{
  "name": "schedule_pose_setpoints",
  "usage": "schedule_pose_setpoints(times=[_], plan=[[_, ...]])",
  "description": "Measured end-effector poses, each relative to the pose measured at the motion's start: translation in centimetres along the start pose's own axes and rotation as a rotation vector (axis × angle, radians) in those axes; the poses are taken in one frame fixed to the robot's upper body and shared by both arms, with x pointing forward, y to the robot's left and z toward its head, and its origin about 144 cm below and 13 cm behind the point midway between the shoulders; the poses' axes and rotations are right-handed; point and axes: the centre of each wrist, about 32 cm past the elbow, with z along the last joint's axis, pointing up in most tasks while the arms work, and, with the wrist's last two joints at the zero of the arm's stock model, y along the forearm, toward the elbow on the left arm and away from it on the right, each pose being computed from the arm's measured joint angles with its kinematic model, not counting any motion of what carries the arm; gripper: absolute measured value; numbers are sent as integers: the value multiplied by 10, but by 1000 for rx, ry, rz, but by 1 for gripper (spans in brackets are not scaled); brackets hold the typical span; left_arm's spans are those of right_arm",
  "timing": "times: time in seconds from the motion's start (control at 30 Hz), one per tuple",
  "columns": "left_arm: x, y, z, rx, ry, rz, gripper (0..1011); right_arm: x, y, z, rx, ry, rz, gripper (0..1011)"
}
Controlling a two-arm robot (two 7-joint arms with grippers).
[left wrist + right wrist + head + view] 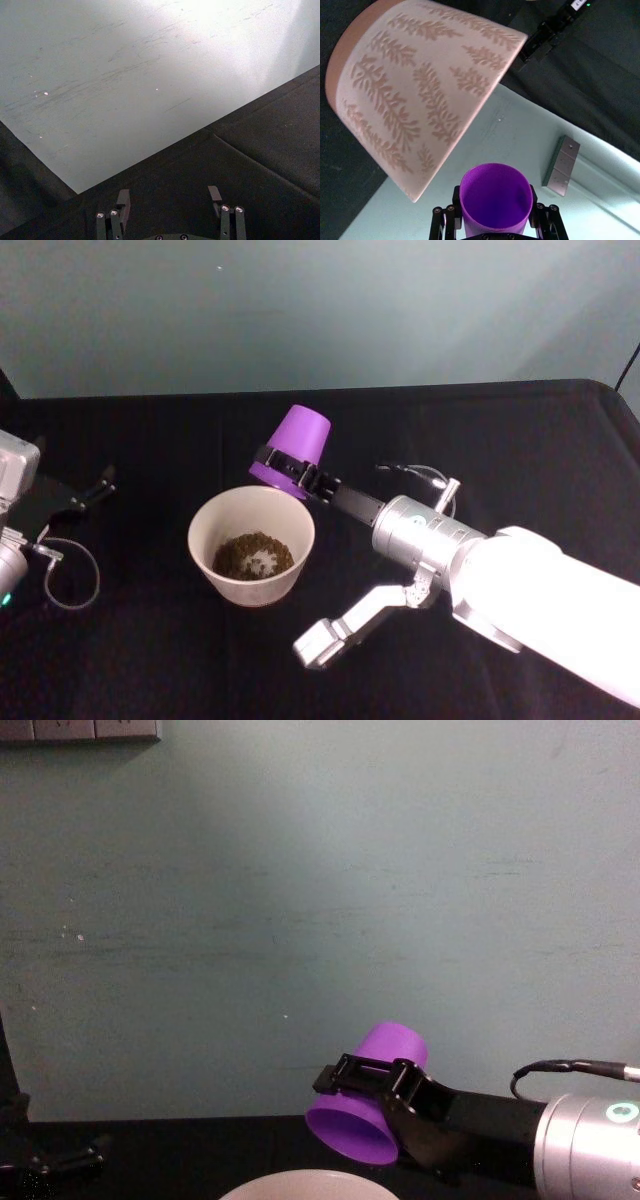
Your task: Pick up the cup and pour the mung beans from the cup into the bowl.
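Item: cup (297,443), purple, clamped across its wall between the fingers of the right gripper (288,467), held in the air and tipped mouth-down just above the far right rim of the bowl (203,517); the right wrist view shows its inside bare purple. Item: mung beans (253,555), a brownish-olive heap lying in the bottom of the bowl, which stands on the black table (500,435). Item: left gripper (169,197), low at the table's left side, well apart from the bowl, fingers spread with nothing between them.
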Motion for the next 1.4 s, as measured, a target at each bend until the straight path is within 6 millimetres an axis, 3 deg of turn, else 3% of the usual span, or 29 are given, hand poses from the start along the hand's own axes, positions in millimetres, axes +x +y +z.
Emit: schedule_pose_setpoints(times=[0.33, 0.63, 1.07, 1.4], plan=[[0, 0, 0, 0, 0, 0, 1011, 0, 0, 0, -6, -23, -1, 730], [0, 0, 0, 0, 0, 0, 1011, -2, -3, -13, -14, 136, -18, 731], [0, 0, 0, 0, 0, 0, 1012, -25, -4, -57, 1, 931, -18, 731], [0, 0, 0, 0, 0, 0, 1011, -41, -3, -78, 32, 1494, 5, 731]])
